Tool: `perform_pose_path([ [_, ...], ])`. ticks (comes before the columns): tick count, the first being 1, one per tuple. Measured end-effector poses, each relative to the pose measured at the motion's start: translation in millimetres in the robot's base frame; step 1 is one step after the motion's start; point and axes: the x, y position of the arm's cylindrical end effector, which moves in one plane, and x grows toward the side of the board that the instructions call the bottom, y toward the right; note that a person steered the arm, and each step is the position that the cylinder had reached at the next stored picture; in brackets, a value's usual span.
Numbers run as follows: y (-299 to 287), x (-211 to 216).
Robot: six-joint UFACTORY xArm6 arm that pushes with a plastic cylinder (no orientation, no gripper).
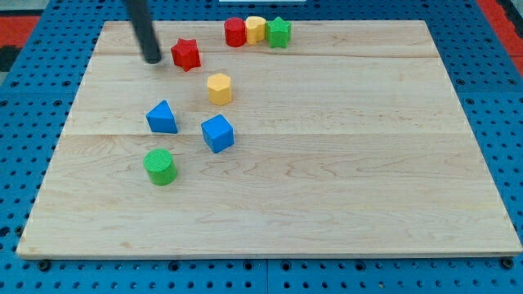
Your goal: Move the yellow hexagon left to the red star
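Note:
The yellow hexagon (219, 88) sits on the wooden board, below and to the right of the red star (186, 55), with a small gap between them. My tip (153, 60) rests on the board just left of the red star, apart from it. The dark rod rises from the tip to the view's top edge. The tip is well to the upper left of the yellow hexagon.
A red cylinder (235, 32), a yellow block (256, 29) and a green star (279, 33) stand in a row at the top edge. A blue triangle (162, 118), a blue cube (217, 133) and a green cylinder (160, 167) lie lower left. The board (343, 163) sits on blue pegboard.

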Motion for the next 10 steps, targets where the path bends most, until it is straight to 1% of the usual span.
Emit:
perform_pose_path([
  [1, 81, 0],
  [2, 112, 5],
  [3, 172, 32],
  [4, 139, 74],
  [5, 92, 109],
  [6, 58, 73],
  [7, 55, 27],
  [8, 36, 26],
  [9, -4, 25],
  [10, 26, 6],
])
